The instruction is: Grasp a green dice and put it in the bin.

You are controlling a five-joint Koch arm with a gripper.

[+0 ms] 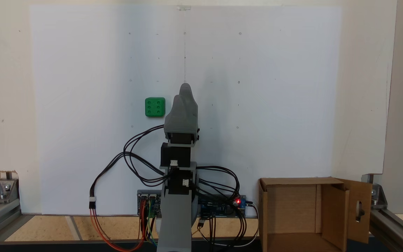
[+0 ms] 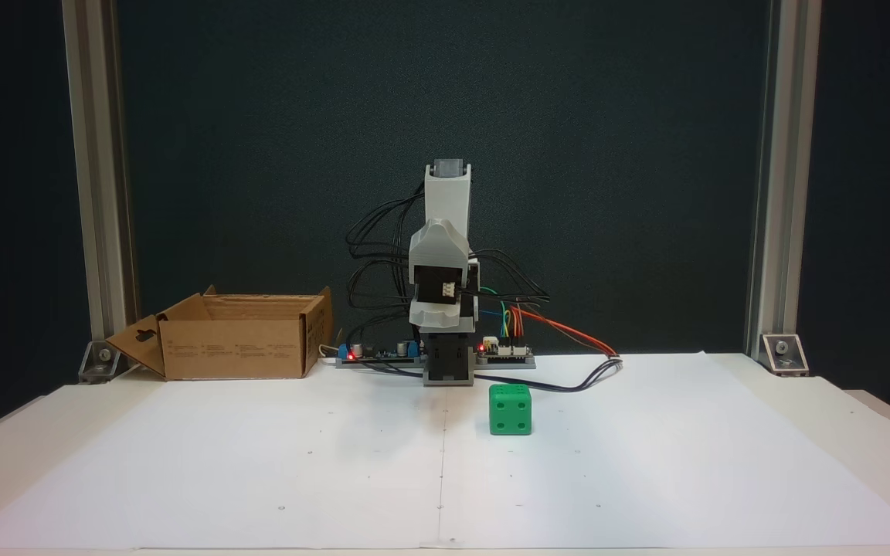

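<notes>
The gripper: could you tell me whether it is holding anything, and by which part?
Nothing is held: the gripper is apart from the green dice, which sits on the paper.

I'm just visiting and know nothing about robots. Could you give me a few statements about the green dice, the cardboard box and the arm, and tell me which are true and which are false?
1. The green dice lies on the white paper, apart from the arm. True.
2. The dice is already inside the cardboard box. False: it sits on the paper, far from the box.
3. In the view from above, the dice's top face has six pips. True.
4. The gripper is holding the dice. False: it is folded up near the arm's base, touching nothing.
5. One box flap has a keyhole-shaped cutout. True.
</notes>
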